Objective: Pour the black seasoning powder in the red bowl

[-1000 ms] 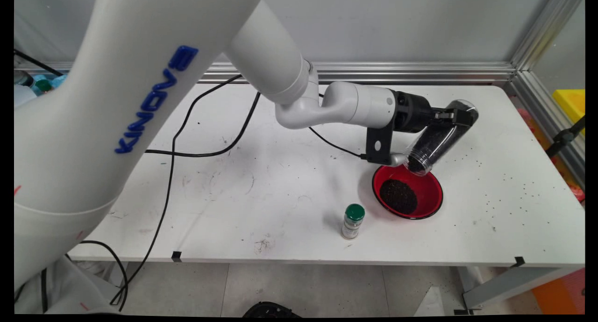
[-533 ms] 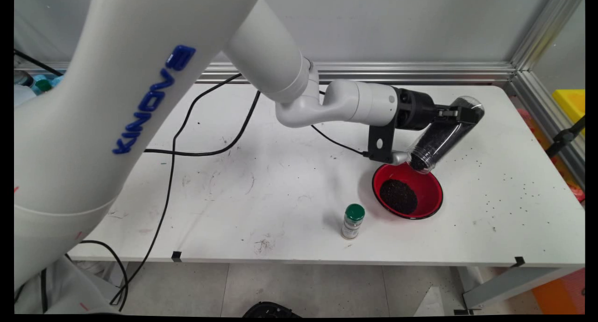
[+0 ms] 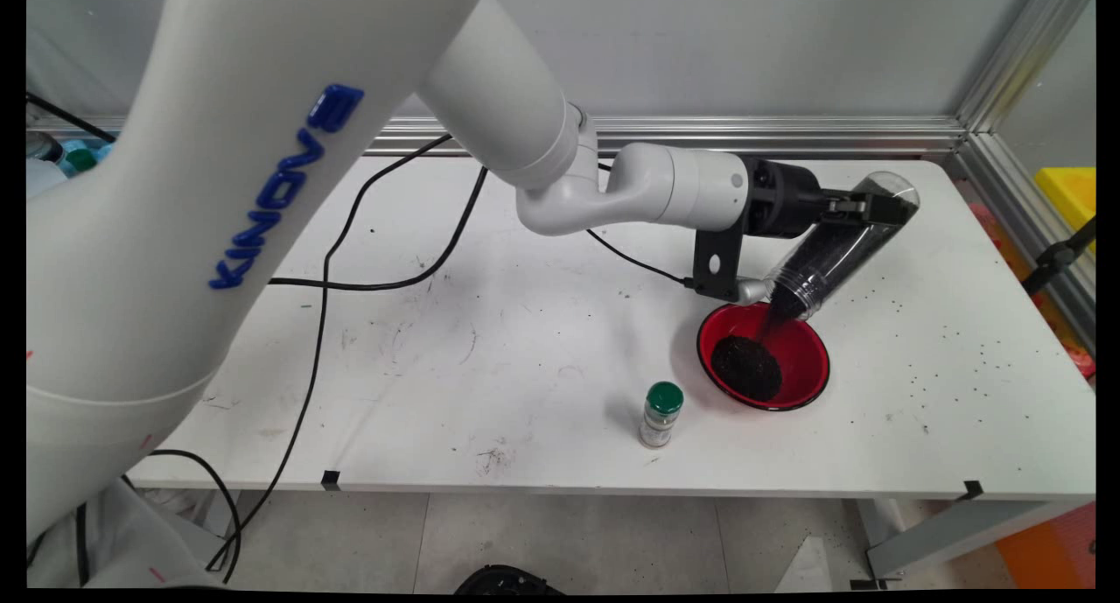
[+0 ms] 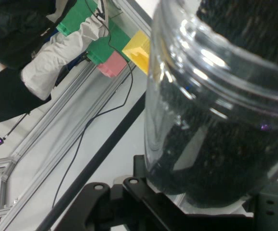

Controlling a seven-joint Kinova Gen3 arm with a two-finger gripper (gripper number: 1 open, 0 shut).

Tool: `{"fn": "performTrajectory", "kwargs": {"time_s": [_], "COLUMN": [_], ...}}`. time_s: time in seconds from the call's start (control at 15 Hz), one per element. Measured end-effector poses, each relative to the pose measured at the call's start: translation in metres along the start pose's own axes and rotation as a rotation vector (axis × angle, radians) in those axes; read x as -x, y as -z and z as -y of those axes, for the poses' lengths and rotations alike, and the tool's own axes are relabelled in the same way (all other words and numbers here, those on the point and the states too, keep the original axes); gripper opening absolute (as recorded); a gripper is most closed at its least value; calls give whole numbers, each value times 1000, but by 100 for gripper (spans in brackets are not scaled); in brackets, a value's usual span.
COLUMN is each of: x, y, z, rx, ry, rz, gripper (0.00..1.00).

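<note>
My claw (image 3: 862,209) pinches a clear jar (image 3: 831,253) tilted mouth-down, dark grains streaming into the red bowl (image 3: 809,358) on the worktop (image 3: 490,358).

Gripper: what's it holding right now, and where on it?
The gripper holds a clear jar of dark grains near its closed base end, mouth tilted down over the red bowl.

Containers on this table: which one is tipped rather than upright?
The clear jar, held by the gripper, slants mouth-down over the red bowl; the green-capped bottle stands upright.
</note>
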Motion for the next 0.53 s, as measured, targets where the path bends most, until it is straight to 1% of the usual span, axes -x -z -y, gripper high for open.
{"fn": "performTrajectory", "kwargs": {"time_s": [0.53], "x": [0], "y": [1], "z": [2], "rx": [-15], "ry": [-15], "rz": [3], "gripper": [0]}}
